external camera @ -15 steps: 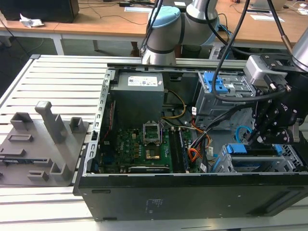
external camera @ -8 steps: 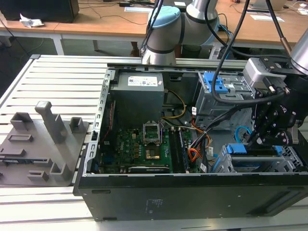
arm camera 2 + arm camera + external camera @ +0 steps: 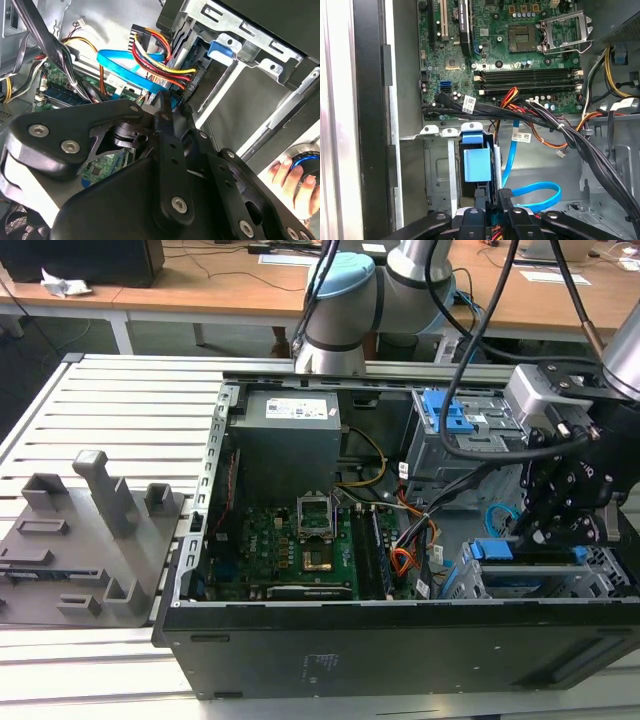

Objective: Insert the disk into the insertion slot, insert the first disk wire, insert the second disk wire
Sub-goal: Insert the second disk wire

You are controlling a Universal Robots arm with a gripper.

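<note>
The disk (image 3: 472,162), in its bright blue carrier, sits inside the insertion slot (image 3: 437,170), at the case's front corner on the exterior view's right (image 3: 490,549). The first disk wire (image 3: 160,62), a red, yellow and orange bundle, runs from a black plug to the disk's rear edge. The second disk wire (image 3: 540,189), glossy light blue, loops over the case floor, and its end leads in between my fingers. My gripper (image 3: 492,197) hangs just behind the disk and appears shut on that cable's plug. It is also seen from the side (image 3: 172,102) and in the exterior view (image 3: 520,530).
A thick black cable bundle (image 3: 570,135) crosses above the slot, beside the motherboard (image 3: 300,540). The taller grey cage with a blue latch (image 3: 450,415) stands behind my arm. A grey fixture (image 3: 90,530) lies on the exterior view's left. A person's hand (image 3: 290,175) rests outside the case.
</note>
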